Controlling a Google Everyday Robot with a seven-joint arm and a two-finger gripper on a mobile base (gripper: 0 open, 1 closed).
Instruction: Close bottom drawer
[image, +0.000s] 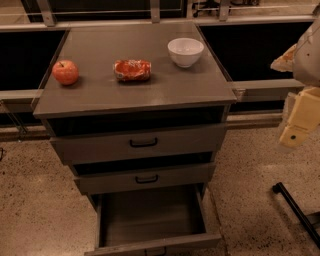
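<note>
Camera view, looking down at one grey cabinet (165, 95) with three drawers, each with a small black bar handle. The bottom drawer (150, 216) is the lowest and is pulled far out toward the camera. Its deep box lies open with nothing in it, and its flat front sits at the lower edge of the frame, where only the top of its handle shows. The middle drawer (145, 179) and the top drawer (142, 143) each stand slightly out, with a dark gap above each front.

Three things rest on the cabinet top, well apart from one another: one red apple (65, 72) near the left edge, one crushed red can (132, 70) lying on its side near the middle, and one white bowl (185, 51) upright toward the back right corner. The front strip of the top is bare.

One gripper (299, 122), cream-coloured, hangs at the right edge of the frame. It is higher than the cabinet top and well clear of the cabinet's right side. Whether it is spread or closed does not show, and it holds nothing that can be seen.

Speckled floor (35, 200) lies open on both sides of the cabinet. On the right, one black bar (296, 211) runs slantwise across the floor below the gripper. A dark railing wall (260, 50) stands behind the cabinet.
</note>
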